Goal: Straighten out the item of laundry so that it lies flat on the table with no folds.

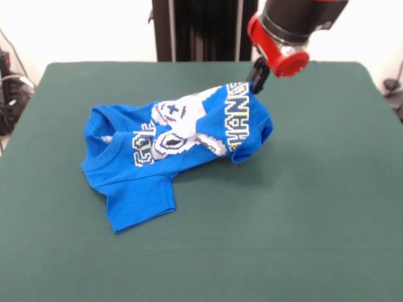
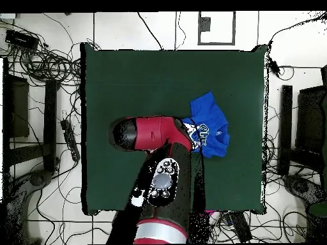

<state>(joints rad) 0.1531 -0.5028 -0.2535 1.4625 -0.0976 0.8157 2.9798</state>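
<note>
Lying crumpled on the dark green counter (image 1: 327, 207) in the front view, the blue T-shirt (image 1: 170, 157) sits a little left of the middle. Its collar end and one short sleeve rest flat on the felt toward the picture's left and near side, the sleeve spread out toward the camera. The other end, at the picture's right, is raised off the counter into a rounded hump that throws a shadow on the felt below it. The white-grey pixel print is bunched across the middle of the cloth, and the yellow-outlined letters run broken over the folds, part near the collar and part on the raised hump.

The red and black arm comes down from the top right. The jaws (image 1: 257, 78) show only as a dark tip under the red wrist ring, meeting the top edge of the raised hump; the cloth appears pinched and held up there, so they seem closed on the T-shirt.

From overhead, the T-shirt (image 2: 207, 131) lies on the right half of the counter (image 2: 128, 83), right of the centre line and clear of the right edge. The arm's red and black links reach up from the bottom of the picture and bend across toward the cloth, covering its left part, so the jaws themselves are hidden in this view. A sleeve and the blue body show to the right of the arm, with the white print just visible beside it. Cables and floor tiles surround the counter.
</note>
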